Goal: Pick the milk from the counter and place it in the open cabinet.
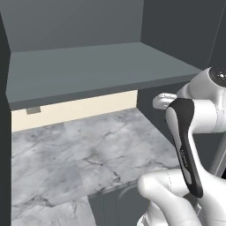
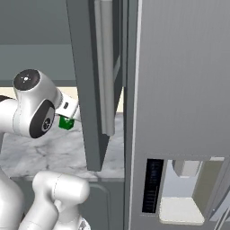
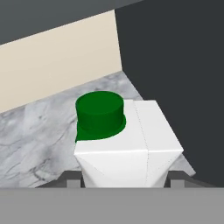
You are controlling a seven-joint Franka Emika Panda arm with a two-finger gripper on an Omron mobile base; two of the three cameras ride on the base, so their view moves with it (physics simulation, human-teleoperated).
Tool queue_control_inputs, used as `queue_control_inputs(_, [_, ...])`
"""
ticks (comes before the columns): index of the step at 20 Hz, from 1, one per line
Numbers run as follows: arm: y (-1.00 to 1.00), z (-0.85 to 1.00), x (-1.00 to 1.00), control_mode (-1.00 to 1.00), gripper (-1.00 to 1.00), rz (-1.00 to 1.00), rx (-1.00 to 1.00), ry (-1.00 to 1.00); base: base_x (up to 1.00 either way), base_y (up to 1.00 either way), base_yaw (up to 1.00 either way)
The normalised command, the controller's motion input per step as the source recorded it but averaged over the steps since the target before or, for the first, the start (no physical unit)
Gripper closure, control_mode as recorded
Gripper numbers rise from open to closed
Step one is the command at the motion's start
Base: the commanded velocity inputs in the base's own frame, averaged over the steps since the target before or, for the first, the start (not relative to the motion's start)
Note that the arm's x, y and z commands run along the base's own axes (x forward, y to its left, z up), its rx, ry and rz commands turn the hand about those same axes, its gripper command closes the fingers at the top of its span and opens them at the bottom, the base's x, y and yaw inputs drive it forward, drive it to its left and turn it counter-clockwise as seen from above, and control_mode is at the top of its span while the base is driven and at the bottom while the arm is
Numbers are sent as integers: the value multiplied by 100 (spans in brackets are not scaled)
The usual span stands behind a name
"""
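The two dark fingertips [image 3: 73,178] clamp the small white milk carton with the round green cap [image 3: 127,148], lifted above the veined grey marble counter [image 1: 79,159]. Just right of it stands a dark grey side wall [image 3: 175,74]; behind, a cream backsplash [image 3: 57,57]. Overhead, the dark grey open cabinet's front shelf edge [image 1: 79,95] juts forward, bare shelf above. An open cabinet door [image 2: 92,90] hangs beside the arm.

A cream backsplash [image 1: 75,109] runs along the wall, with a small grey outlet [image 1: 33,110] set in it toward its left end. In the right base view a tall grey refrigerator [image 2: 179,81] stands at right, with a recessed dispenser [image 2: 184,191] low in its front and a long vertical handle [image 2: 107,67] on the dark door beside it.
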Motion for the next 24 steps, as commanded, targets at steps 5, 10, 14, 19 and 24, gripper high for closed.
queue_control_inputs(5, [0,2,-4,-100,100,0,0,0,0,0,0])
queue_control_inputs(10, [0,30,-38,-100,100,0,-2,-21,0,0,0])
queue_control_inputs(14, [9,60,-30,-100,100,0,-13,-13,0,0,0])
queue_control_inputs(19, [24,100,-57,-100,100,0,-7,-10,0,0,0])
queue_control_inputs(24, [27,79,-30,-100,100,0,-2,-12,0,0,0])
